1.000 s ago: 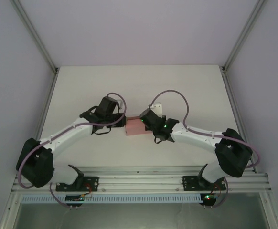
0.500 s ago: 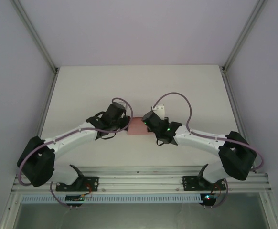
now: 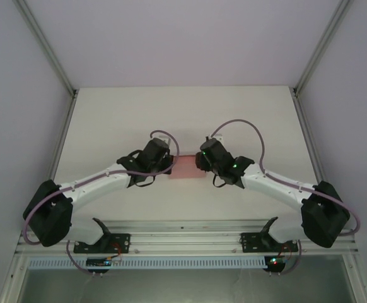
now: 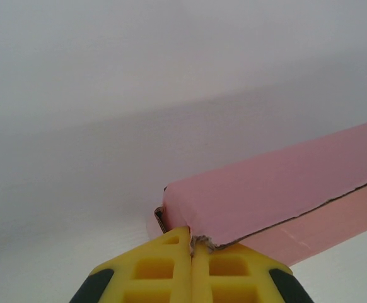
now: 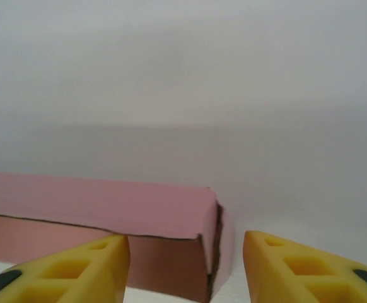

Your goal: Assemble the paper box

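The paper box (image 3: 185,169) is a low pale-pink box lying on the white table (image 3: 183,113) between my two grippers. My left gripper (image 3: 170,166) meets its left end. In the left wrist view the yellow fingers (image 4: 164,265) are shut tight, with a frayed bit of the box's (image 4: 278,189) lower card edge pinched at their tips. My right gripper (image 3: 200,165) is at the box's right end. In the right wrist view its yellow fingers (image 5: 297,265) stand open on either side of the box's (image 5: 108,205) end corner, not touching it.
Metal frame posts (image 3: 51,57) and grey side walls line the table on both sides. A rail (image 3: 183,237) carrying the arm bases runs along the near edge. Bare tabletop stretches behind the box.
My right gripper has opened and let go of the box, and its wrist has drawn back to the right. The left arm has moved right with the box end.
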You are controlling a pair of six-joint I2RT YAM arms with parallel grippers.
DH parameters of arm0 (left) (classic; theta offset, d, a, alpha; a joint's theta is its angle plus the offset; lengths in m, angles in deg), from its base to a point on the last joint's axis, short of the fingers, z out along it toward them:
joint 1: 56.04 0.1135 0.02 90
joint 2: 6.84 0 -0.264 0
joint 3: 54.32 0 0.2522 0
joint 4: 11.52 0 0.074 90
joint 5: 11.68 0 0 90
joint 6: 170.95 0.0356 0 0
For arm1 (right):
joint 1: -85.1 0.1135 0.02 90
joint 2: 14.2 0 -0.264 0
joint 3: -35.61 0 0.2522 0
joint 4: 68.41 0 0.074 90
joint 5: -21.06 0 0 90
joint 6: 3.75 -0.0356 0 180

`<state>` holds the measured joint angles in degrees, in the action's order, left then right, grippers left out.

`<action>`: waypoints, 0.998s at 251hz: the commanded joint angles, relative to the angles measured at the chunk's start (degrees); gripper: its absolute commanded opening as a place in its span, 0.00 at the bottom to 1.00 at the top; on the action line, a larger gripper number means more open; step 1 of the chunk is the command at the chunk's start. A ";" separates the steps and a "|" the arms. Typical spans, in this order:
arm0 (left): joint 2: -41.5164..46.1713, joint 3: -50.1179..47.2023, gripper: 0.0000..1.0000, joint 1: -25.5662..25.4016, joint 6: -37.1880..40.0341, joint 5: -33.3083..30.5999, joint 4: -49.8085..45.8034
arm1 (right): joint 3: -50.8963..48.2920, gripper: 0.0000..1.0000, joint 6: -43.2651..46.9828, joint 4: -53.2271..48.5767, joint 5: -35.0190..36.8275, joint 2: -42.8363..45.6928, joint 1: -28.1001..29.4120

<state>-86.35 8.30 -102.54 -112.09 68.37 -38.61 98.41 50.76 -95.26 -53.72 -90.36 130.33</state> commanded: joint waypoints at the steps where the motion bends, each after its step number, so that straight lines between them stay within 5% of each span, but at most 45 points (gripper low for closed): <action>1: -3.25 -3.52 0.00 -1.39 0.17 2.88 -15.27 | -0.21 0.60 1.82 1.94 -3.38 2.27 -0.92; 29: -2.86 -3.26 0.00 -1.56 0.68 2.75 -14.98 | -0.26 0.71 2.42 2.80 -4.93 3.22 -2.18; 74: -2.28 -3.18 0.00 -1.83 1.12 1.78 -15.01 | 0.32 0.74 2.00 2.29 -4.71 3.66 -5.08; 250: -1.03 -1.69 0.11 -2.00 3.39 2.84 -13.44 | -5.06 0.54 -4.26 2.59 -10.37 -2.02 -8.59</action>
<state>-85.58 8.56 -103.67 -109.75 66.75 -39.48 96.11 48.51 -91.37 -62.94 -90.75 121.98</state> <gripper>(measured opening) 0.092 0.548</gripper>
